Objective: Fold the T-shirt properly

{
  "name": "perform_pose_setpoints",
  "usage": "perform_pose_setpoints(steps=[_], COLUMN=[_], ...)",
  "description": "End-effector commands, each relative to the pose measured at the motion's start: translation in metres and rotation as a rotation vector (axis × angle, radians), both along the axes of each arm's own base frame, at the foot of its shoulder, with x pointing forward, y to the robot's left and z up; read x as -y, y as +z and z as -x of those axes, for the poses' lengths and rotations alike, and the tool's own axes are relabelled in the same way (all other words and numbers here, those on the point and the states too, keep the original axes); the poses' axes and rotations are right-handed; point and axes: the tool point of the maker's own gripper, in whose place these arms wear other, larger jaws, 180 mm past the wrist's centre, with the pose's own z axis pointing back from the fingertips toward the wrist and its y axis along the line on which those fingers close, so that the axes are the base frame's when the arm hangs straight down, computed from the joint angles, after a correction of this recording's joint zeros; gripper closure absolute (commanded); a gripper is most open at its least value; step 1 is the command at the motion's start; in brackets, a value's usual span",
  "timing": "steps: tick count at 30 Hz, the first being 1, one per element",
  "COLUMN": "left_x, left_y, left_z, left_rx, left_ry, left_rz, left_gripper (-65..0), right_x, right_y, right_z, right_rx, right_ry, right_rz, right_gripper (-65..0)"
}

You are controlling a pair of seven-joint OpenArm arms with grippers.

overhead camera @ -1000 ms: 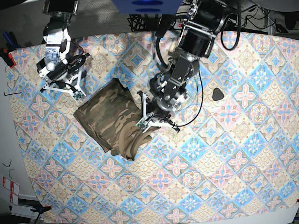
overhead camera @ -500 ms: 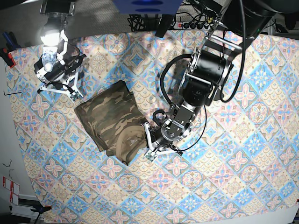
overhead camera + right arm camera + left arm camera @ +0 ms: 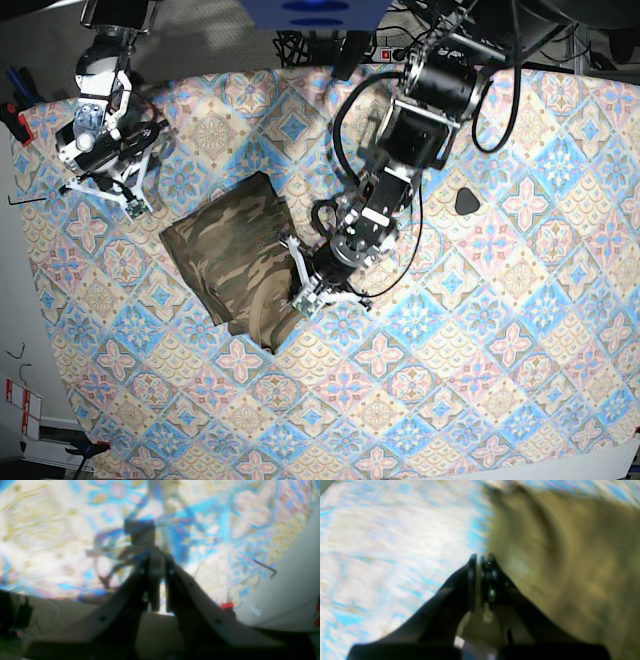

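Base view shows the T-shirt lying folded into a compact, roughly rectangular bundle on the bench, left of the middle, its long side running diagonally from upper left to lower right. A blue-and-pink tiled tablecloth covers the whole surface under it. From where I stand, the left arm reaches down from the top of the bench and ends at the shirt's right edge, with the left pincer right at the cloth there. In the left wrist view that pincer has its 2 fingers pressed together, their tips sitting on the line where the camouflage fabric meets the tablecloth; the picture is too blurred for me to tell whether any fold of cloth is pinched between them. The right arm is well apart from the shirt, up in the far left corner, and the right pincer hangs over bare tablecloth. Its own camera shows the right pincer closed as well, with nothing in it and only the patterned cloth below. A small dark object lies on the tablecloth to the right of the left arm.
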Motion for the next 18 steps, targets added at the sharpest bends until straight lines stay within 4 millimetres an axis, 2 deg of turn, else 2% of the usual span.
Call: perform_pose_setpoints(steps=[1,6,10,14,18], left_x=[-0.007,-0.038,-0.056,-0.063,-0.073], left_y=[0.036,0.039,0.051,0.067,0.074], left_z=[-0.017,0.020,0.034,0.049,0.067], left_rx=[0.114,0.159,0.176,0.173,0.092], left_ry=[0.022,0.049,0.064,0.078,0.111], left_rz=[0.036,0.022,-0.025,-0.056,-0.140], left_gripper=[0.0,0.0,0.0,0.0,0.0], right_x=[0.007,0.014,0.017,0.018,0.020], right_y=[0.009,0.009,0.008,0.008,0.005], right_z=[-0.007,-0.001,0.002,0.003,0.011], right_rx=[0.035,0.049,0.051,0.048,0.030], right_ry=[-0.009,-0.082,-0.110,-0.113,-0.120], right_rz=[0.014,-0.005,-0.012,-0.011,-0.007], right_gripper=[-2.9,-2.9,-2.9,-2.9,-2.9])
